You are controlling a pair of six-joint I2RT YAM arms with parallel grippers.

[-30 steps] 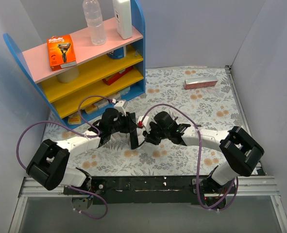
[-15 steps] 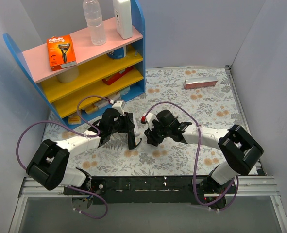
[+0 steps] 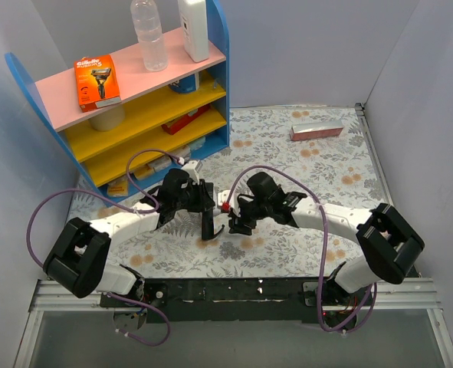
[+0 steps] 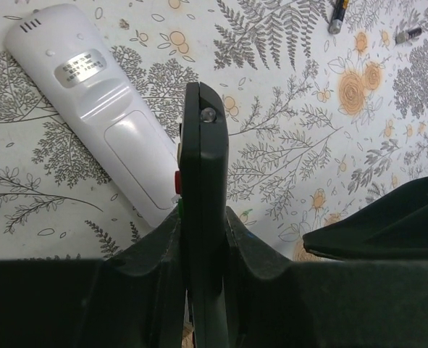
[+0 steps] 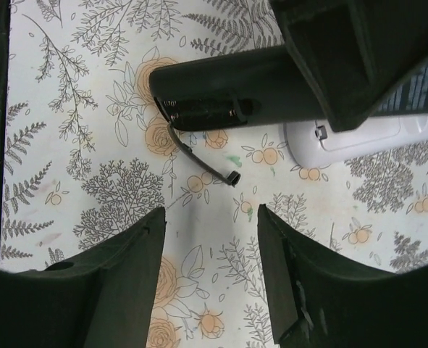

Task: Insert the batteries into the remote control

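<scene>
- The floral surface (image 3: 287,165) carries a blue shelf (image 3: 134,115) at its 10 o'clock corner.
- The left claw (image 4: 203,217) clamps a black remote (image 4: 203,159). A white remote (image 4: 105,130) lies flat at its 10 o'clock.
- The right claw (image 5: 210,217) gapes empty, with the black remote's open battery bay (image 5: 203,109) at its 12 o'clock.
- Two batteries (image 4: 336,16) lie on the surface at 1 o'clock from the black remote.
</scene>
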